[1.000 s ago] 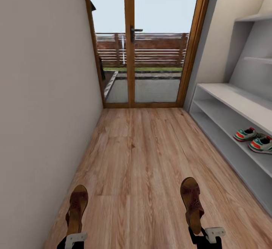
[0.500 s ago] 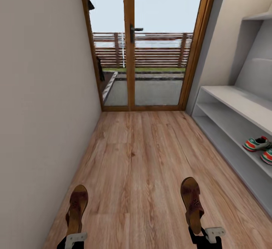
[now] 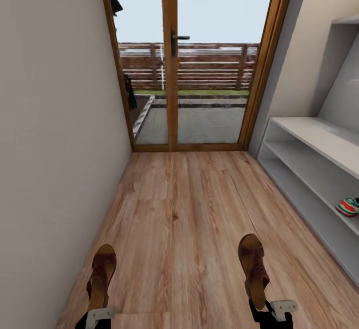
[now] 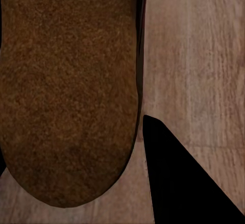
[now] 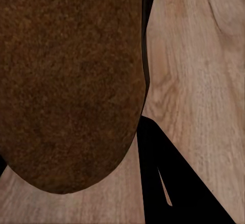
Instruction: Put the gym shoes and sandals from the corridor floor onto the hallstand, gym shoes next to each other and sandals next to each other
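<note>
Two held sandals [image 3: 101, 279] [image 3: 253, 269], glass door [image 3: 189, 59] ahead

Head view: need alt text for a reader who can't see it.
Each gripper holds one brown sandal toe-forward over the wood-plank corridor floor: left gripper with the left sandal, right gripper with the right sandal. A glazed wooden door closes the corridor ahead; the pale hallstand on the right has a gym shoe on a lower shelf.

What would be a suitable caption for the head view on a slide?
Each end effector, left and right, carries a brown sandal above the corridor floor; one gym shoe sits on the hallstand.
</note>
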Controlling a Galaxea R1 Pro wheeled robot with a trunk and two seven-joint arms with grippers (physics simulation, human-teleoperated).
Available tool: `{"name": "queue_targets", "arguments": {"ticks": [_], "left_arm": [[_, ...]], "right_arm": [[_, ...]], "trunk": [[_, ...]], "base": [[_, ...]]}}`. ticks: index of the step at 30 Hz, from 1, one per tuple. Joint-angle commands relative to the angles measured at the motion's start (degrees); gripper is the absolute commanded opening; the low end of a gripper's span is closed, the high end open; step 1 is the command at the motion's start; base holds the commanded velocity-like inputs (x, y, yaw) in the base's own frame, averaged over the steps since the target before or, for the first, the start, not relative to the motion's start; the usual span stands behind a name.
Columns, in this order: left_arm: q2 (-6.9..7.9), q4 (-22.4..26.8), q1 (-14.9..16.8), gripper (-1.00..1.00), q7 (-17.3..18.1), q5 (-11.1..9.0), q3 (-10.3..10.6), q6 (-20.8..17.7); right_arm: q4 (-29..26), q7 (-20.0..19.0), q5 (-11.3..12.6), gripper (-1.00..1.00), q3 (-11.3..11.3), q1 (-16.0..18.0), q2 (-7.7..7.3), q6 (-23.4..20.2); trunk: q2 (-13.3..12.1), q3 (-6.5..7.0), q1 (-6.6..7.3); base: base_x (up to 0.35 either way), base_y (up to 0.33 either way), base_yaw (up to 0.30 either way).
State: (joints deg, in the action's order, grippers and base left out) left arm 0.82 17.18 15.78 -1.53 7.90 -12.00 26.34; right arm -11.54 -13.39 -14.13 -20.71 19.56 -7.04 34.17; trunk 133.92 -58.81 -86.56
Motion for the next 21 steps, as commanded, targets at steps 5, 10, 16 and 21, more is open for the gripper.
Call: {"name": "queue_targets", "arguments": {"ticks": [5,10,16,21], "left_arm": [[-0.03,0.0,0.0,-1.0,-0.3,0.8,-0.3,0.2],[-0.03,0.0,0.0,-1.0,-0.3,0.8,-0.3,0.2],[-0.03,0.0,0.0,-1.0,-0.3,0.8,-0.3,0.2],[-0.03,0.0,0.0,-1.0,-0.3,0.8,-0.3,0.2]], "right_arm": [[0.0,-0.3,-0.3,-1.0,-0.5,0.0,0.01,0.1],[0.0,-0.3,-0.3,-1.0,-0.5,0.0,0.01,0.1],[0.1,-0.3,-0.3,-1.0,-0.5,0.0,0.01,0.1],[0.1,-0.3,-0.3,-1.0,-0.5,0.0,0.01,0.1]], "trunk": [[0.0,-0.05,-0.02],[0.0,-0.05,-0.02],[0.0,-0.05,-0.02],[0.0,-0.05,-0.02]], "base": [[0.339,0.0,0.0],[0.339,0.0,-0.047],[0.339,0.0,-0.246],[0.339,0.0,-0.287]]}}
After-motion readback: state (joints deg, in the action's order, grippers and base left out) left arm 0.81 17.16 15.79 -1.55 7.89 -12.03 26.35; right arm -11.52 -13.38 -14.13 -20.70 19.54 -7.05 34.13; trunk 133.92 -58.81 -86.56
